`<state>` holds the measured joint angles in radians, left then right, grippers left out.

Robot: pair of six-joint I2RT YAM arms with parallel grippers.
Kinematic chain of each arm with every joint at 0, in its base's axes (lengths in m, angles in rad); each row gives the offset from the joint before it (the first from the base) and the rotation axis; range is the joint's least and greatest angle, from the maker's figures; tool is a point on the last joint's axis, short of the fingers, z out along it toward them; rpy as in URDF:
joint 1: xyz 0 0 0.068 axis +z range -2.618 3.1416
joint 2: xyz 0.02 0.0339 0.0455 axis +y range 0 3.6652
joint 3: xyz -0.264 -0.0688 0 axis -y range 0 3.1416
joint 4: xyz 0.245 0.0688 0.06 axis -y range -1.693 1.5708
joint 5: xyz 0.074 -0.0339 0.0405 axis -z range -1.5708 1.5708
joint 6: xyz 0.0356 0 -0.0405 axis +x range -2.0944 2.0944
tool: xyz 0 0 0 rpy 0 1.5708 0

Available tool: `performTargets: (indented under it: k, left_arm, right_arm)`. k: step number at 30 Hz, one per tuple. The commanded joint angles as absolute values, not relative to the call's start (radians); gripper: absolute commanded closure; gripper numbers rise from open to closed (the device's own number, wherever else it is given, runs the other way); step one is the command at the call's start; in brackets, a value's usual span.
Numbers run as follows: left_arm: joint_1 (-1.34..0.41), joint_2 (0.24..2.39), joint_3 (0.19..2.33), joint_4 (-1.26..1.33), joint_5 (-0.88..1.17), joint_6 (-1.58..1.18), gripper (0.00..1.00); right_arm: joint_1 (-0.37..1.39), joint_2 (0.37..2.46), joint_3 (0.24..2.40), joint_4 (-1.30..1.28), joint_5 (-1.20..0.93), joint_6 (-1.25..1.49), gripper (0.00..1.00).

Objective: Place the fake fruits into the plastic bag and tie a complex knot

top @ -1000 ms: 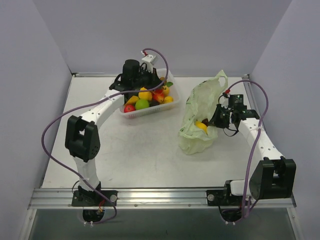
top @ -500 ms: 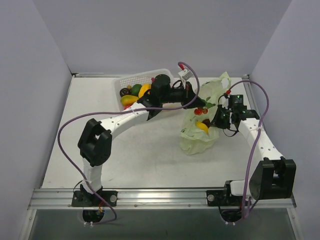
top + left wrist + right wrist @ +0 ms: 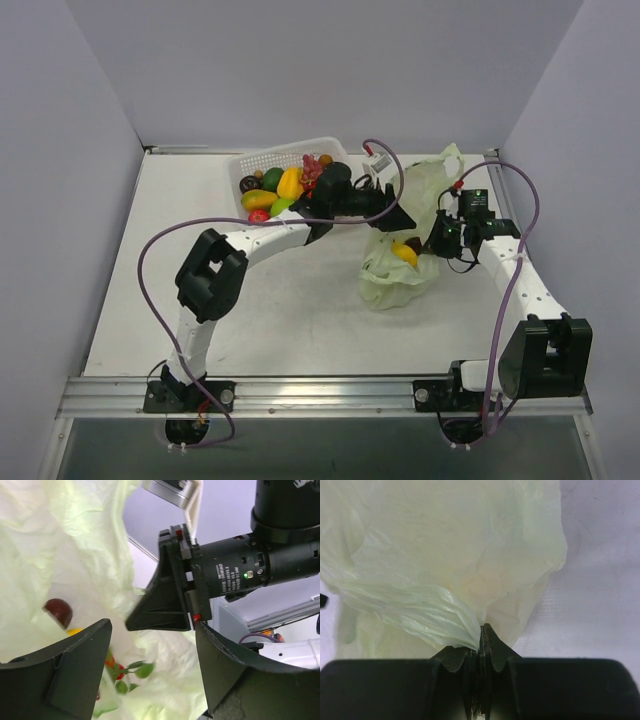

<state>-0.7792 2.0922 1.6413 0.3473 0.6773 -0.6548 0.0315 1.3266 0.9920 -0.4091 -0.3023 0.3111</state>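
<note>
Right gripper (image 3: 480, 642) jaws fully closed, pinching a fold of the plastic bag (image 3: 445, 555). Left gripper (image 3: 150, 677) jaws wide apart, clamping nothing. Fake fruits (image 3: 59, 611) lie beyond them, inside the bag. The bag looks thin, slippery and tear-prone, so grab it where bunched.

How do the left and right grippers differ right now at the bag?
The left gripper has its jaws wide open; the right gripper has its jaws shut. The left gripper holds nothing, while the right gripper pinches a fold of the plastic bag. The left gripper hangs over the bag's mouth; the right gripper sits at its edge. Both are at the bag's opening.
</note>
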Motion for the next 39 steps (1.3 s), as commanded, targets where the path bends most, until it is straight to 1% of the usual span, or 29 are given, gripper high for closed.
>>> performTargets:
  k: [1, 3, 4, 7, 8, 9, 11, 12, 16, 19, 21, 23, 25, 27, 29, 31, 35, 39]
  left_arm:
    - [-0.712, 1.984, 1.666, 0.344, 0.686, -0.583, 0.21]
    - [-0.655, 1.921, 1.663, 0.279, 0.695, -0.523, 0.21]
    - [-0.632, 1.878, 1.672, 0.184, 0.683, -0.491, 0.21]
    - [-0.563, 1.812, 1.657, 0.033, 0.570, -0.292, 0.21]
    - [-0.551, 1.777, 1.648, -0.066, 0.505, -0.193, 0.13]
    - [-0.532, 1.766, 1.638, -0.099, 0.415, -0.157, 0.08]
    - [-0.473, 1.761, 1.615, -0.153, 0.361, -0.089, 0.05]
    - [-0.454, 1.766, 1.615, -0.173, 0.303, -0.069, 0.03]
    - [-0.377, 1.827, 1.658, -0.274, 0.185, -0.015, 0.03]
    - [-0.345, 1.890, 1.718, -0.371, 0.146, 0.027, 0.03]
    - [-0.334, 1.902, 1.694, -0.355, 0.172, 0.061, 0.03]
    - [-0.330, 1.910, 1.677, -0.303, 0.251, 0.090, 0.03]
    - [-0.333, 1.937, 1.689, -0.269, 0.293, 0.126, 0.04]
    - [-0.334, 1.968, 1.721, -0.268, 0.392, 0.170, 0.05]
    - [-0.336, 2.020, 1.775, -0.267, 0.457, 0.242, 0.10]
    - [-0.336, 2.061, 1.810, -0.223, 0.451, 0.250, 0.12]
    - [-0.339, 2.126, 1.865, -0.186, 0.462, 0.282, 0.23]
    - [-0.353, 2.169, 1.905, -0.175, 0.480, 0.317, 0.25]
  right_arm:
    - [0.023, 1.316, 1.023, -0.431, -0.293, 0.298, 1.00]
    - [0.021, 1.315, 1.025, -0.430, -0.291, 0.293, 1.00]
    - [0.023, 1.312, 1.026, -0.430, -0.290, 0.295, 1.00]
    - [0.023, 1.307, 1.029, -0.430, -0.287, 0.287, 1.00]
    - [0.023, 1.310, 1.031, -0.428, -0.287, 0.285, 1.00]
    - [0.021, 1.310, 1.031, -0.429, -0.288, 0.285, 1.00]
    - [0.023, 1.313, 1.034, -0.428, -0.290, 0.287, 1.00]
    - [0.021, 1.316, 1.034, -0.428, -0.293, 0.287, 1.00]
    - [0.023, 1.316, 1.032, -0.429, -0.298, 0.282, 1.00]
    - [0.023, 1.310, 1.029, -0.429, -0.295, 0.275, 1.00]
    - [0.025, 1.312, 1.028, -0.430, -0.295, 0.275, 1.00]
    - [0.025, 1.318, 1.028, -0.430, -0.296, 0.275, 1.00]
    - [0.025, 1.325, 1.028, -0.430, -0.301, 0.275, 1.00]
    - [0.025, 1.328, 1.026, -0.433, -0.301, 0.276, 1.00]
    - [0.025, 1.330, 1.025, -0.431, -0.301, 0.276, 1.00]
    - [0.025, 1.330, 1.025, -0.431, -0.301, 0.276, 1.00]
    - [0.026, 1.328, 1.028, -0.434, -0.298, 0.275, 1.00]
    - [0.026, 1.335, 1.029, -0.437, -0.295, 0.272, 1.00]
